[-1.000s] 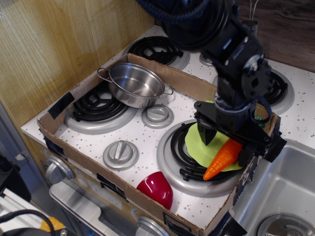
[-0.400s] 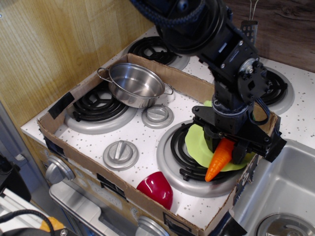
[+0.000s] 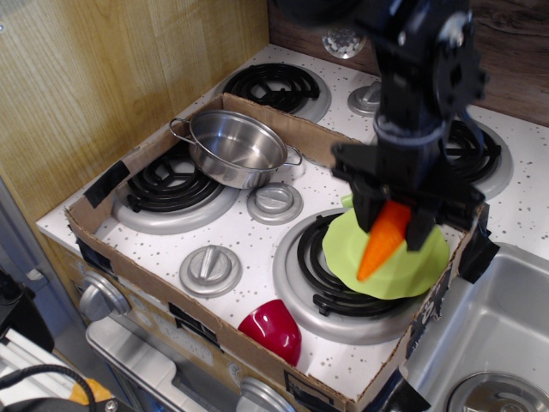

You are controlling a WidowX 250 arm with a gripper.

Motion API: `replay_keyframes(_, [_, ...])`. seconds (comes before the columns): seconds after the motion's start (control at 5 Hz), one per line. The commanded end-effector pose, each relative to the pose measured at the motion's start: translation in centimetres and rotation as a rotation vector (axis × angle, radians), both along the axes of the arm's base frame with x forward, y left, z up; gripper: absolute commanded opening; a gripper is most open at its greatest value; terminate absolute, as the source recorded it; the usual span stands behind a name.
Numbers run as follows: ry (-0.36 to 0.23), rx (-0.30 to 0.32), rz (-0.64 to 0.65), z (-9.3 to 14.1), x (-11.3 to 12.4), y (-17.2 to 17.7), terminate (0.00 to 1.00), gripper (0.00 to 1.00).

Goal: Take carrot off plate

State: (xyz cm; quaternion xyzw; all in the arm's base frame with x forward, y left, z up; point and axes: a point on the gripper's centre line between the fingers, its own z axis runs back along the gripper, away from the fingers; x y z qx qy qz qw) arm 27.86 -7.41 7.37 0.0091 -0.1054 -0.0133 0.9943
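Observation:
The orange toy carrot hangs tip-down and tilted between the black fingers of my gripper, lifted clear above the lime-green plate. Its green top is hidden by the gripper. The plate rests on the front right burner inside the cardboard box. The gripper is shut on the carrot's thick end.
A steel pot sits at the back left of the box over a burner. A dark red bowl lies at the front edge. Stove knobs lie between the burners. The cardboard box wall rings the stove. A sink is to the right.
The gripper closed on the carrot's thick end and rose, lifting the carrot off the plate. The plate is now more fully exposed.

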Motion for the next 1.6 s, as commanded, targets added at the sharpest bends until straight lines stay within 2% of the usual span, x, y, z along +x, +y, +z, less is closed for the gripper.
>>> replay_keyframes(0.0, [-0.095,0.08,-0.123,2.6,0.1,5.5,0.0,0.0])
replay_keyframes(0.2, [-0.091,0.131,-0.289,2.1,0.2,9.4,0.0,0.0])
replay_keyframes(0.6, [-0.063,0.078,-0.555,-0.5,-1.2,12.9,0.0,0.0])
replay_keyframes(0.8, [-0.074,0.06,-0.611,-1.8,-1.9,13.1,0.0,0.0])
replay_keyframes(1.0, [-0.067,0.055,-0.548,-3.7,-2.2,13.2,0.0,0.0])
replay_keyframes(1.4, [-0.074,0.098,-0.525,-5.0,-2.2,14.6,0.0,0.0])
